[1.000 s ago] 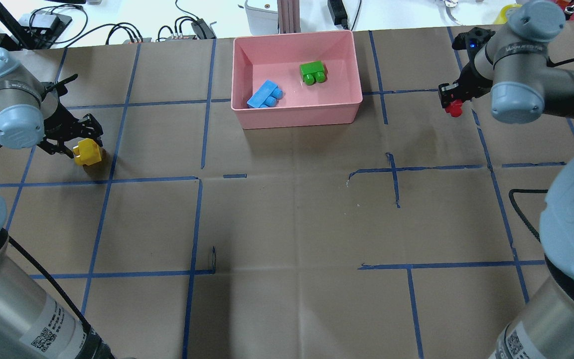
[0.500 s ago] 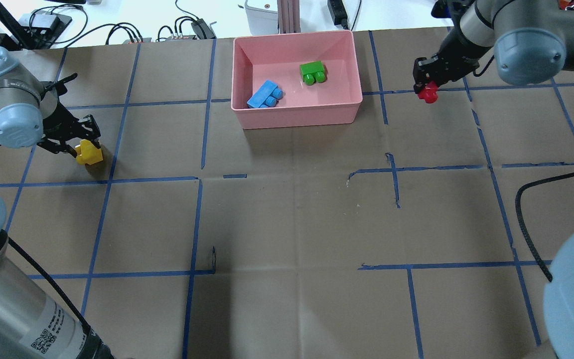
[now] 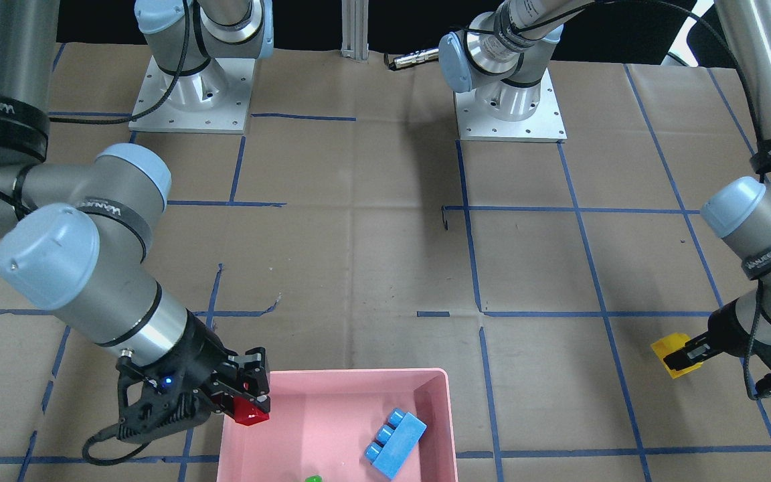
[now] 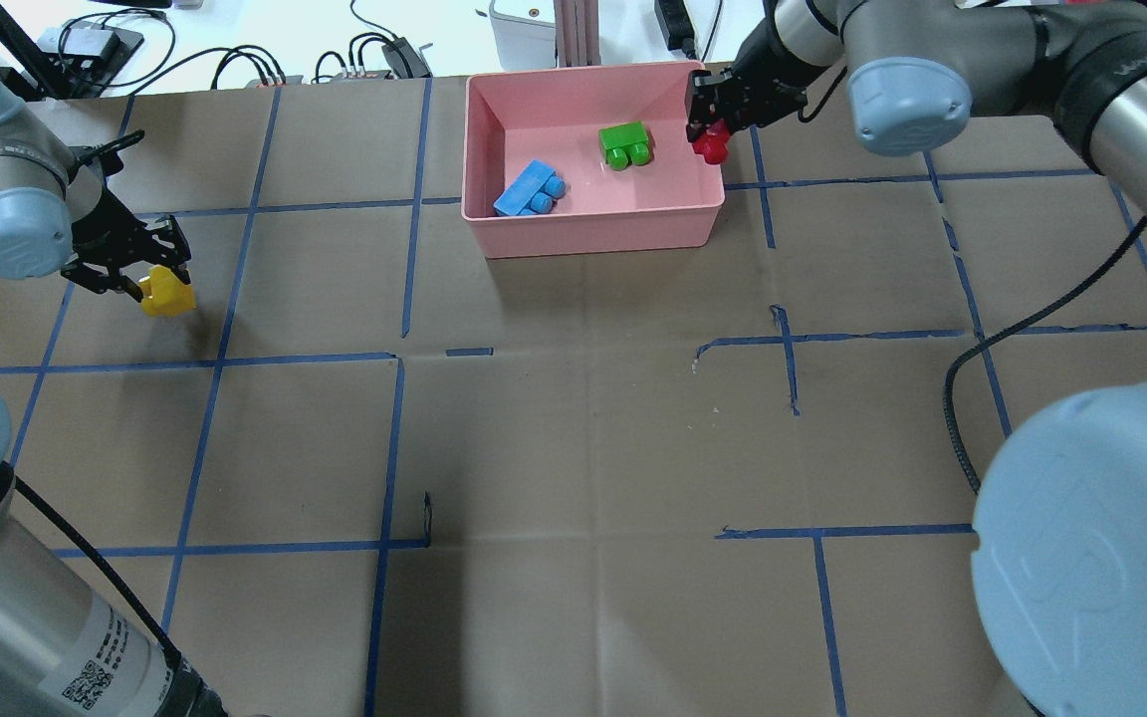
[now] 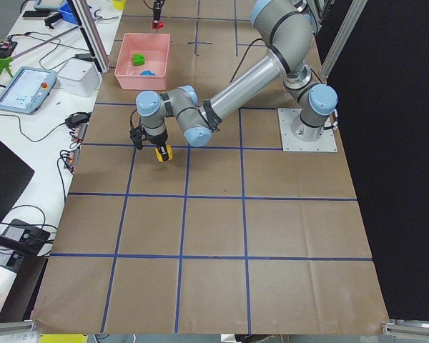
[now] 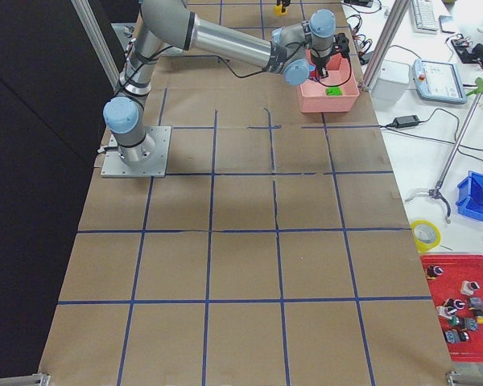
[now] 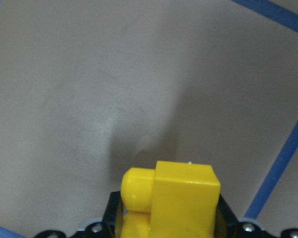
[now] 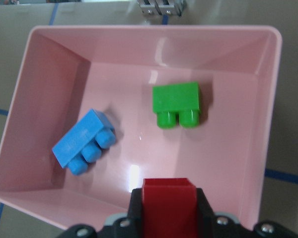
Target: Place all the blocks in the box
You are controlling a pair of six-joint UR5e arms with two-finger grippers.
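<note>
Halfway there, I'd say: the green brick (image 4: 625,145) and blue brick (image 4: 530,188) lie in the box (image 4: 593,235), just ahead of the right gripper (image 4: 709,131), which is clamped on the red brick (image 4: 712,150) at the box's edge. The left gripper (image 4: 153,282), well apart from the box, pinches the yellow brick (image 4: 168,297). Both bricks remain to be dropped in.

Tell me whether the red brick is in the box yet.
Not yet: the right gripper holds the red brick above the box rim.
</note>
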